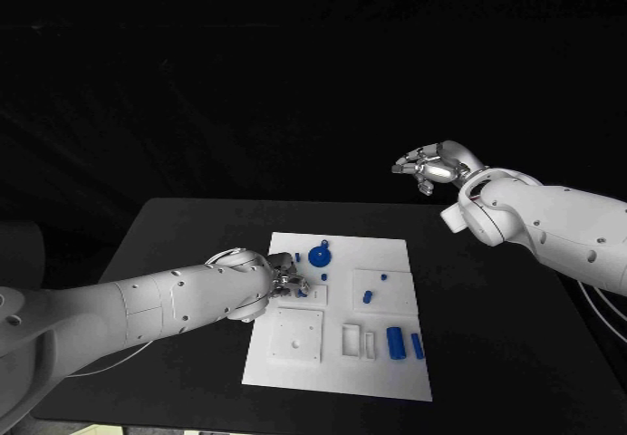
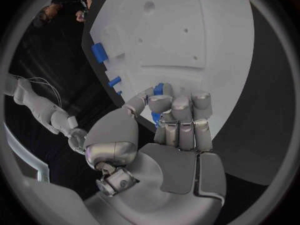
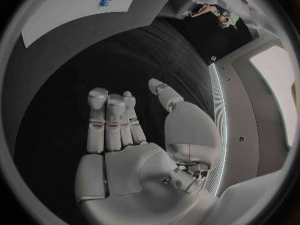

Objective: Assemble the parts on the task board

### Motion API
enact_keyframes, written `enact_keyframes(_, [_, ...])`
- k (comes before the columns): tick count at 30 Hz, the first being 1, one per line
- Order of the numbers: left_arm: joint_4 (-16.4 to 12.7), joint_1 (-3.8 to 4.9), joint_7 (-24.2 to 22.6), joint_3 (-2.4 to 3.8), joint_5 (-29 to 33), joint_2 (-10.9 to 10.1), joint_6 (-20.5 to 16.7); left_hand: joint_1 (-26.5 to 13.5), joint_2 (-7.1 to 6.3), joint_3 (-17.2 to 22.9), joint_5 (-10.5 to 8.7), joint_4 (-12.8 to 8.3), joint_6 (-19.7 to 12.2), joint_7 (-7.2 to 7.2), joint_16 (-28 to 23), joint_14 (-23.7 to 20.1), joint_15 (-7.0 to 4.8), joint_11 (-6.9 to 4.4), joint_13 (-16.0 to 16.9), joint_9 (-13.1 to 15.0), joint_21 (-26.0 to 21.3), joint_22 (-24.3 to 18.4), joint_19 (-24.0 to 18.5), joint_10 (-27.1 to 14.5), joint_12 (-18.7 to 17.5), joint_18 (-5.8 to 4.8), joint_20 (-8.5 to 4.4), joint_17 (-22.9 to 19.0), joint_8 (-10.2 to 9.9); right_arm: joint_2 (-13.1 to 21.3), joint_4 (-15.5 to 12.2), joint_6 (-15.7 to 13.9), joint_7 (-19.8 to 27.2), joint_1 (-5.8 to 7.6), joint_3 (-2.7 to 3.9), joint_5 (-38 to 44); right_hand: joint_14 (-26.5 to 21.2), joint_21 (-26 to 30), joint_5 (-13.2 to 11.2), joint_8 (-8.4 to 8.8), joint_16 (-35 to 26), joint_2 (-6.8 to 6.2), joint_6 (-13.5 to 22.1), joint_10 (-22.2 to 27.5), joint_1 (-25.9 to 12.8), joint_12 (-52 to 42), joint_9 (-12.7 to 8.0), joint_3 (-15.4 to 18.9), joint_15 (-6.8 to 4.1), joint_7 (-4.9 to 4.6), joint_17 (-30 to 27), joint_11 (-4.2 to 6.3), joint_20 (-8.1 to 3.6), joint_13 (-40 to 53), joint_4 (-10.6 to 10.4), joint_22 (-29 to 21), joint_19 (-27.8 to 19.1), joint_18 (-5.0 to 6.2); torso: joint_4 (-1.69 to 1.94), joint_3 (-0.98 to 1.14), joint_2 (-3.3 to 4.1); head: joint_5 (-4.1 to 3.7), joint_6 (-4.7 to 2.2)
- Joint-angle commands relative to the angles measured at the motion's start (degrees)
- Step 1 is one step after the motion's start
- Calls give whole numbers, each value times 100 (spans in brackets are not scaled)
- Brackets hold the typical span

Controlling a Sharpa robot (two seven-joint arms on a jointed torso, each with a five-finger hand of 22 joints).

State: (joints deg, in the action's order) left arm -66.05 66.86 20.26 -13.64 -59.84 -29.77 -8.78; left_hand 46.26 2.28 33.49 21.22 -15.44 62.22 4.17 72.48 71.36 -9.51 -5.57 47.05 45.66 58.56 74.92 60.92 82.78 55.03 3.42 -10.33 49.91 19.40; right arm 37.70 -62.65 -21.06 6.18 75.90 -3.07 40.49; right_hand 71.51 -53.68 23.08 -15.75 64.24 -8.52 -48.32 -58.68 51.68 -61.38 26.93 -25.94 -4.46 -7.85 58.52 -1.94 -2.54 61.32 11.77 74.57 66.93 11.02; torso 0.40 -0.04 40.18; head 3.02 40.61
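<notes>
Currently we hold a small blue part (image 2: 158, 90) pinched in the left hand (image 1: 281, 281) over the task board (image 1: 392, 381), presumably to seat it; the right hand (image 1: 431, 168), empty with fingers apart, waits raised beyond the black table (image 1: 183, 227), well clear

The worktop (image 1: 170, 227) is a black, matte slab, set at a slight angle in the head view. Directly on it lies one thing — the white task board (image 1: 337, 372), a flat rectangular plate resting near the middle, its long side running away from the robot. Bare black surface borders the board on every side — widest to the right.
</notes>
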Motion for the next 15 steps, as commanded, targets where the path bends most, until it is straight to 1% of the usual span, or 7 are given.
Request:
enact_keyframes(1, [-12,-8,-10,0,-43,15,97,34,-49,30,-23,17,788,-503,34,166,-179,-165,-14,43,29,92,-38,-138,37,75,-426,-11,39,-1,-11,87,40,2,3,19,-3,36,19,33,-31,40,-34,38,-33,5,-9,10,15,-67,-5,-6,-18,-10,31,-5,-11,398,-1,-1,3,5,6])
enact_keyframes(9, [-16,-8,-6,0,-43,16,77,22,-23,28,-14,43,839,-520,48,169,-166,-180,-35,72,34,93,-39,-140,54,72,-423,-20,59,-4,-8,97,37,2,3,19,-3,38,23,33,-31,42,-36,38,-36,4,-10,11,15,-67,-6,-6,-19,-12,32,-5,-10,398,-2,-5,2,3,5])
enact_keyframes(15, [-14,-8,-46,0,-17,22,121,-59,25,6,118,89,930,-554,86,178,-132,-211,-77,144,50,96,-46,-142,106,64,-413,-37,120,-8,-6,107,34,2,3,19,-3,39,28,33,-31,43,-37,38,-37,3,-10,11,14,-67,-7,-6,-19,-14,32,-4,-9,398,3,-3,-1,-7,8])
